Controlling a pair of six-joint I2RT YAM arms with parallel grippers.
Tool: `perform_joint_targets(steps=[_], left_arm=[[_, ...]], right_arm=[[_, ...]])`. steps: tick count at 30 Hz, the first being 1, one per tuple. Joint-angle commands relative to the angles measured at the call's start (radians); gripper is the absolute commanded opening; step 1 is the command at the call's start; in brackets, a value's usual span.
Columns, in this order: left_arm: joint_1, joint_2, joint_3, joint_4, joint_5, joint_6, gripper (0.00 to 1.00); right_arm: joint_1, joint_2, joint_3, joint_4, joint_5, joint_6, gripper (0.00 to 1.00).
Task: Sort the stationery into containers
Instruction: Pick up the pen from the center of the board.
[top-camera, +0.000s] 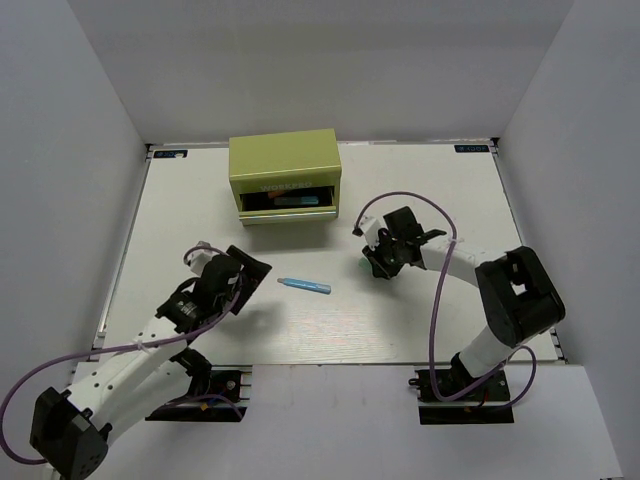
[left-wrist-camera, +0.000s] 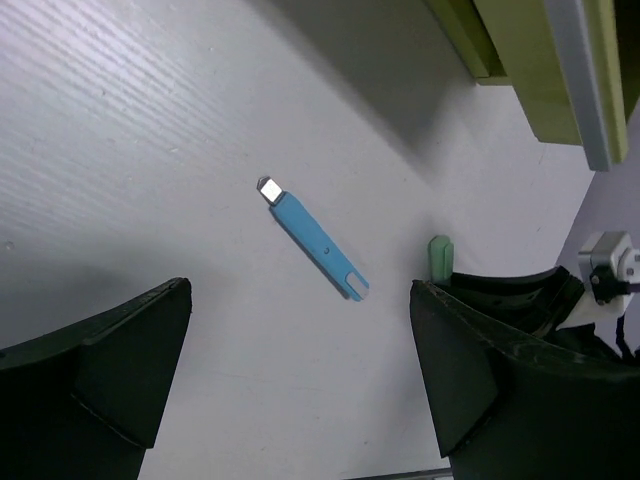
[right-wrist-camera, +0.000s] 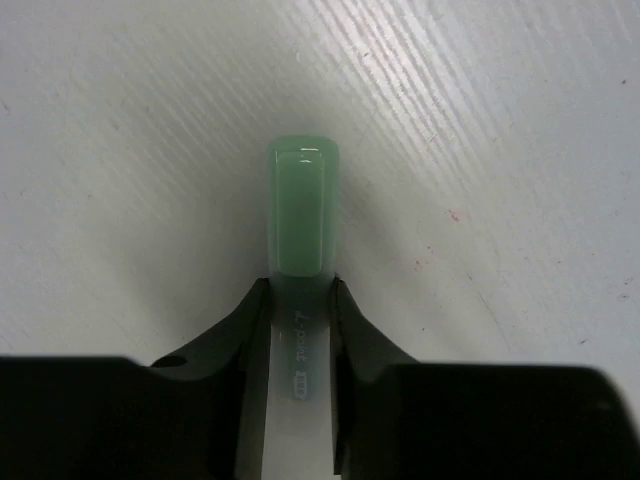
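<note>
Green pen (right-wrist-camera: 300, 215) pinched in right gripper (right-wrist-camera: 300, 287).
Its wrist view shows the grip; left gripper (left-wrist-camera: 300, 300) hovers wide above blue pen (left-wrist-camera: 312, 240).

One olive-green metal tool chest (top-camera: 285, 160) is in view, with one open drawer (top-camera: 288, 214). Four pens can be counted: one thin bright-blue pen (top-camera: 304, 287), one green marker (right-wrist-camera: 303, 215), and, partly visible in the drawer, one light-blue marker (top-camera: 303, 201) and one orange-capped marker (top-camera: 274, 199).
</note>
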Motion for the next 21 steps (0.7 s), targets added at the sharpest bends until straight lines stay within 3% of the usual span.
perform_joint_targets(steps=[1, 5, 12, 15, 21], left_arm=[[0.002, 0.003, -0.046, 0.031, 0.035, -0.151, 1.00], [0.002, -0.018, -0.096, 0.070, 0.055, -0.220, 1.00], [0.002, -0.038, -0.169, 0.159, 0.075, -0.300, 1.00], [0.002, 0.017, -0.134, 0.117, 0.075, -0.310, 1.00], [0.002, 0.121, -0.059, 0.083, 0.095, -0.310, 1.00]], right_arm=[[0.005, -0.047, -0.023, -0.041, -0.035, -0.050, 0.12], [-0.003, -0.178, 0.000, -0.138, -0.162, -0.223, 0.02], [0.005, -0.315, 0.204, -0.190, -0.427, -0.536, 0.02], [0.016, -0.246, 0.322, -0.186, -0.495, -0.595, 0.07], [0.066, -0.013, 0.613, -0.115, -0.452, -0.569, 0.07]])
